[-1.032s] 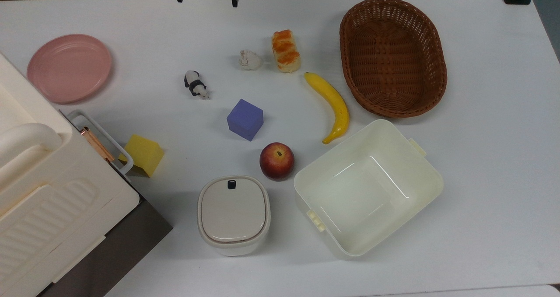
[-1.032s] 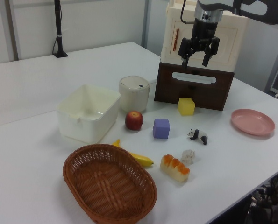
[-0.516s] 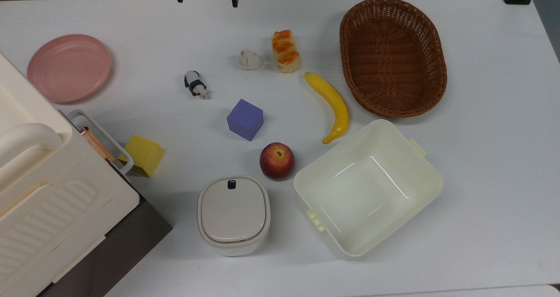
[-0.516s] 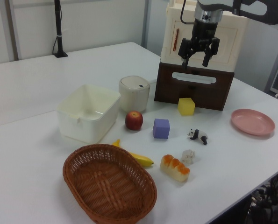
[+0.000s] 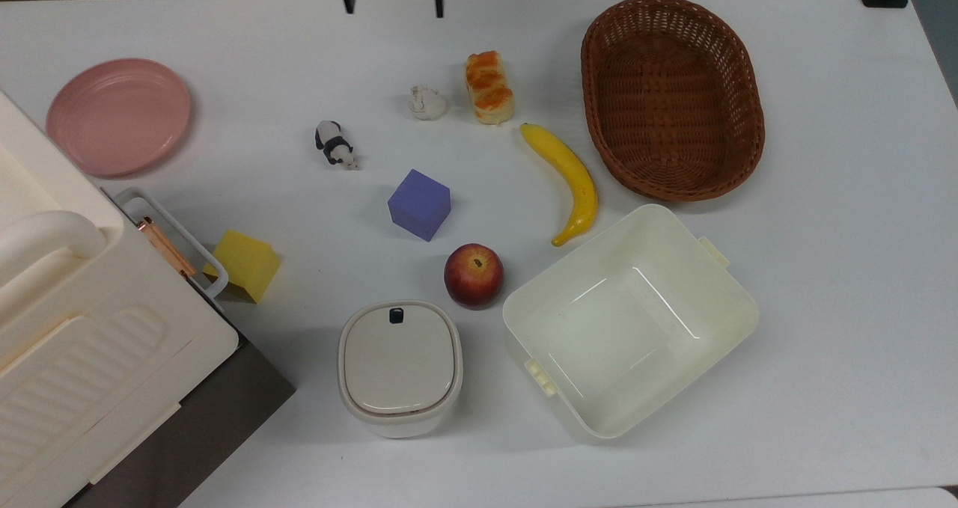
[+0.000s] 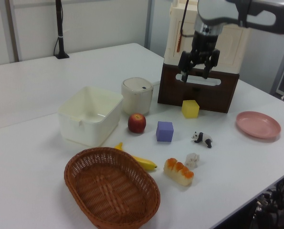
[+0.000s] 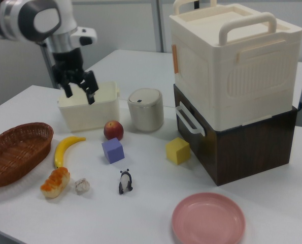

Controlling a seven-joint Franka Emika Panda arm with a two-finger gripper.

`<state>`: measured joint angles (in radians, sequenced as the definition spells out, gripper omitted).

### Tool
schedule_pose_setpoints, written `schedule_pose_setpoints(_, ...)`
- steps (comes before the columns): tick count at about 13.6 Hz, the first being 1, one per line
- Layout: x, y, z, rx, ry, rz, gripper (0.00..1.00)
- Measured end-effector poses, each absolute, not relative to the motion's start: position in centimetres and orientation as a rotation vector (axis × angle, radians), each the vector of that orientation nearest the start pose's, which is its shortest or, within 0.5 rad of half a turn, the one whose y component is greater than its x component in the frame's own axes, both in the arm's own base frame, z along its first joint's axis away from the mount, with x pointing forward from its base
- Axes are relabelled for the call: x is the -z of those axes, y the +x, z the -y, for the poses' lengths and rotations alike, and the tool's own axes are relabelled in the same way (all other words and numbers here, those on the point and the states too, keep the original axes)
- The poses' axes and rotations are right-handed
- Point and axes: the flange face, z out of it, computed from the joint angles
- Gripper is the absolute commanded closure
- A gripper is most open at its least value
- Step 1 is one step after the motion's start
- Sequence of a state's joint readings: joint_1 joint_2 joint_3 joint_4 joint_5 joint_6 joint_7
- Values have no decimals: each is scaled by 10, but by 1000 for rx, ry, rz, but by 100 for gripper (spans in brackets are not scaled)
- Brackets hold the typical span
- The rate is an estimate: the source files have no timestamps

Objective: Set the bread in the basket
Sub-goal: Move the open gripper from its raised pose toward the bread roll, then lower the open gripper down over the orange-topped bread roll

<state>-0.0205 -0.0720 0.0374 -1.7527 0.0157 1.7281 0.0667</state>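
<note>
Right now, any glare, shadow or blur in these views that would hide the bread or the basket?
Top view: even light, soft shadows; a few glints inside the cream tub; the bread and the basket are crisp. Left view: softer, the basket and the bread are still readable. Right view: the basket is cut by the right view's left edge; the open gripper is blurred.

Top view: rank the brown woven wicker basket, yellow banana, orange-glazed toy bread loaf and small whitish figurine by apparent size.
1. Brown woven wicker basket
2. Yellow banana
3. Orange-glazed toy bread loaf
4. Small whitish figurine

All rest on the same table, so this order is reliable.
</note>
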Motion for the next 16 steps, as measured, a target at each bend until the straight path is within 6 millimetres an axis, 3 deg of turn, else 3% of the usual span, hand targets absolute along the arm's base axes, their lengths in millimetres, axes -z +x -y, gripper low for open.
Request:
schedule_pose_setpoints(4,-559,491,-52,88,-3129,45,0)
schedule_pose_setpoints(7,-537,459,-66,44,-3129,105,0)
schedule_pose_setpoints(12,-501,438,-74,-63,-3101,163,0)
schedule_pose_setpoints(16,-488,436,-77,-102,-3103,173,0)
